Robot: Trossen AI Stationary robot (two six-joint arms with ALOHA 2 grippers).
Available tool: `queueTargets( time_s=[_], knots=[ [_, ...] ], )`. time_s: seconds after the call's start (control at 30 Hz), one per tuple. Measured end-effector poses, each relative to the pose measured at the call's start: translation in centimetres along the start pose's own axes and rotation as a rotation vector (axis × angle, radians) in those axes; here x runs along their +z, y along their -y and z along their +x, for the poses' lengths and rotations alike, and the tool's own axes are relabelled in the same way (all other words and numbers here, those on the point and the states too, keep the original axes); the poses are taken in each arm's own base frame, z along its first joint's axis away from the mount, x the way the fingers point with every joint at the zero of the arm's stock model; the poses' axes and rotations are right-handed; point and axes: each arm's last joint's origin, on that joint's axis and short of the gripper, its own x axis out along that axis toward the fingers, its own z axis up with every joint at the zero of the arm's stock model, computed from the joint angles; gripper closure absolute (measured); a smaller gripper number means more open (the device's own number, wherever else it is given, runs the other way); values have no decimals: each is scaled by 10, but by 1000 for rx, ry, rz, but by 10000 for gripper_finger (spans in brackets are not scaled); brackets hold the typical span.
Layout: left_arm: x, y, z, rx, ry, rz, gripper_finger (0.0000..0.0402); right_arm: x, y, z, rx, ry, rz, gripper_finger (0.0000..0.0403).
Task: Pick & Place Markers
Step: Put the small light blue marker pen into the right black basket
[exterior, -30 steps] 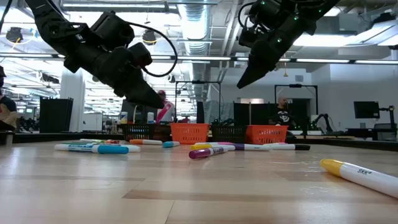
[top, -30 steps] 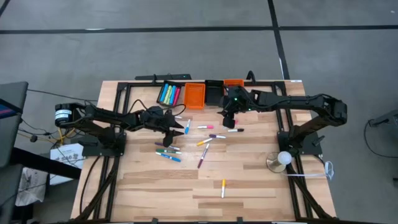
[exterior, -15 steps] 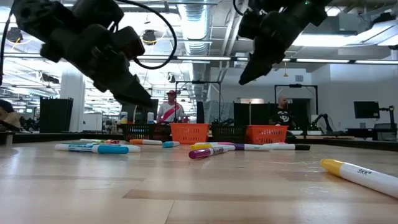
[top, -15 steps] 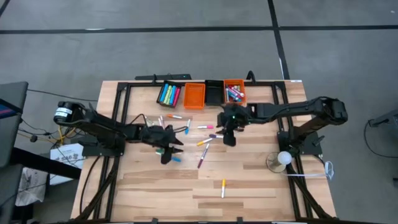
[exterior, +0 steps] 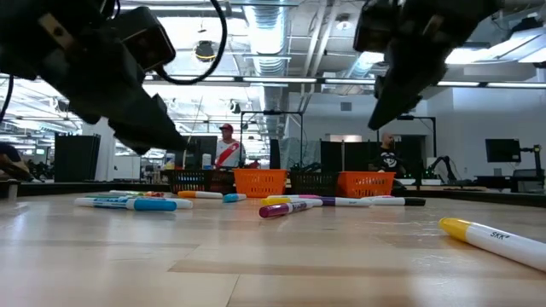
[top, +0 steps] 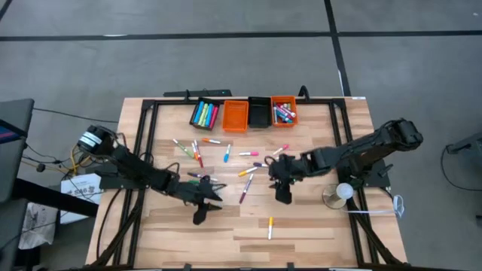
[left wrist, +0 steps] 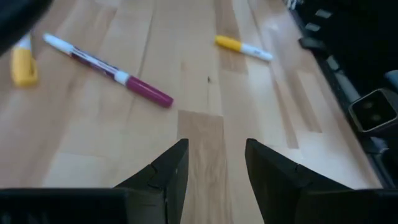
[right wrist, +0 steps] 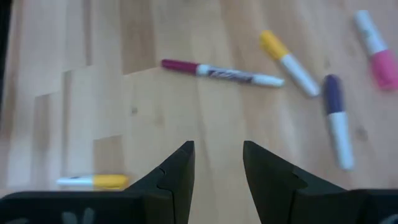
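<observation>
Markers [top: 226, 159] scattered loose across counter [top: 316, 226] middle, toward far edge; lone yellow one [top: 270, 226] nearer near edge. Some already sorted into bins [top: 243, 114] lined at far edge. Left tool [top: 199, 213] held parted, empty, low over bare wood near blue cluster. Right tool [top: 283, 193] parted, empty, beside purple marker [top: 246, 189]. Path to markers unobstructed.

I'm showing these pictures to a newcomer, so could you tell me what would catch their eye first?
Probably the bright markers scattered across the middle of the wooden table. Next, the two dark arms reaching in over them, left gripper and right gripper, both open and empty. Then the small bins lined up along the far edge.
</observation>
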Motion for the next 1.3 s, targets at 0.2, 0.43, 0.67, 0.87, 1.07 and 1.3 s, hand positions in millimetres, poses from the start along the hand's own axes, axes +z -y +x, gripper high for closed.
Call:
queueTargets(
  time_s=[0.2, 0.43, 0.67, 0.87, 1.07, 1.3],
  knots=[
    [-9, 20, 25, 65, -14, 25, 247, -14, -33, -3, -31, 32, -4, 276],
    [-4, 59, 38, 0, 13, 154, 247, -24, -52, -6, -56, 60, -20, 276],
    [4, 65, 15, 100, -21, 237, 247, -25, -55, -7, -95, 92, -45, 276],
    [13, 56, -20, 222, -120, 125, 247, -22, -53, -6, -114, 117, -102, 276],
    [2, 39, -13, 343, -228, 186, 247, -16, -45, -5, -136, 122, -165, 276],
    [3, 20, -3, 391, -294, 357, 247, -6, -27, -3, -183, 128, -230, 276]
  ],
)
